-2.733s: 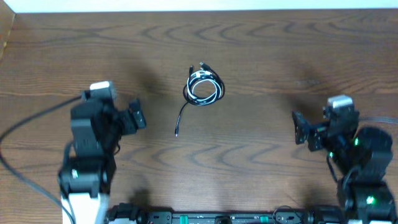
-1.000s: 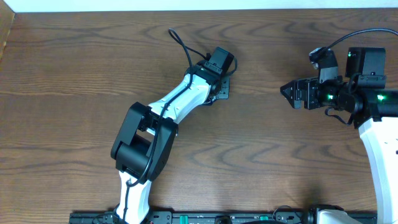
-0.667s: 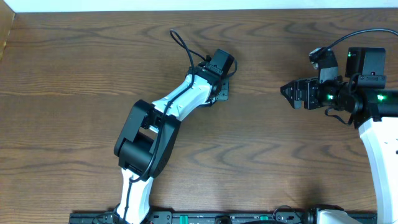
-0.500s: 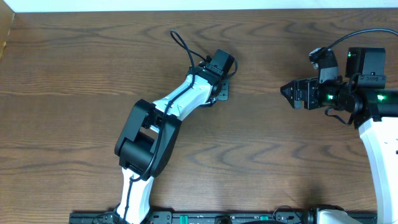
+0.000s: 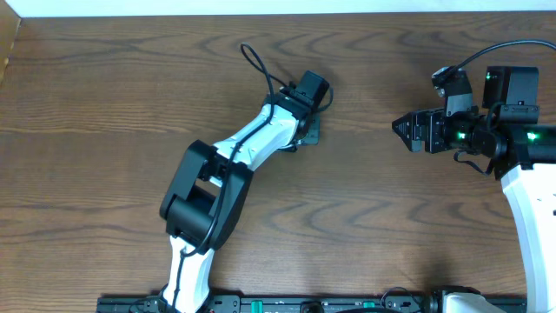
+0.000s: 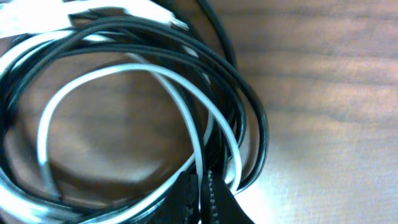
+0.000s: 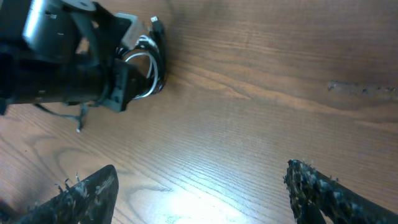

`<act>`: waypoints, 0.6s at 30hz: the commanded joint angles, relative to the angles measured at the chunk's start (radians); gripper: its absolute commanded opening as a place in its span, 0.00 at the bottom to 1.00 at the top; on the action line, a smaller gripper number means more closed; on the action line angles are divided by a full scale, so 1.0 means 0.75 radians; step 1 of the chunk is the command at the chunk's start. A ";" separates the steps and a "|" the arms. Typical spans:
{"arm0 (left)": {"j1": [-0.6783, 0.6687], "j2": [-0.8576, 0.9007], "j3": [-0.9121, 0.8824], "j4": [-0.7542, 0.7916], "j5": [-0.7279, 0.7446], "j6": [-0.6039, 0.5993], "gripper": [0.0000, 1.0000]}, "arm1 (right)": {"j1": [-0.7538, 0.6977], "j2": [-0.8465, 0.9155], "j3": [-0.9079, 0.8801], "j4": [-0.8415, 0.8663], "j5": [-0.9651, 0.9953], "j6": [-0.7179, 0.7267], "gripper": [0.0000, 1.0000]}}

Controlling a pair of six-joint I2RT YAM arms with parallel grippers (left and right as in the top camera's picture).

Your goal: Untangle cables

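Two-finger left gripper (image 6: 200,190): I see its dark tips pinched together on a white strand of the cables (image 6: 149,42).
Cables: thin, smooth black and white cords in one flat, roundish coil on the wood-grain table (image 5: 104,104), mid-table toward the far side. I find no clear long axis, and a small plug end juts from the rim.
Left arm (image 5: 252,143): white and black, stretched diagonally out to the coil.
Right gripper (image 7: 200,171): jaws spread wide, holding nothing, well apart from the coil and pointing toward it.
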 commanded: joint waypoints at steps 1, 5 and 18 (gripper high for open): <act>0.014 -0.210 0.026 -0.048 0.064 0.034 0.07 | -0.005 -0.008 0.027 -0.003 0.001 0.027 0.82; 0.015 -0.403 0.025 -0.086 0.248 0.038 0.07 | -0.005 -0.007 0.027 0.001 0.001 0.058 0.80; 0.057 -0.740 0.025 -0.179 0.492 0.026 0.07 | 0.035 0.159 0.027 0.047 -0.159 0.172 0.69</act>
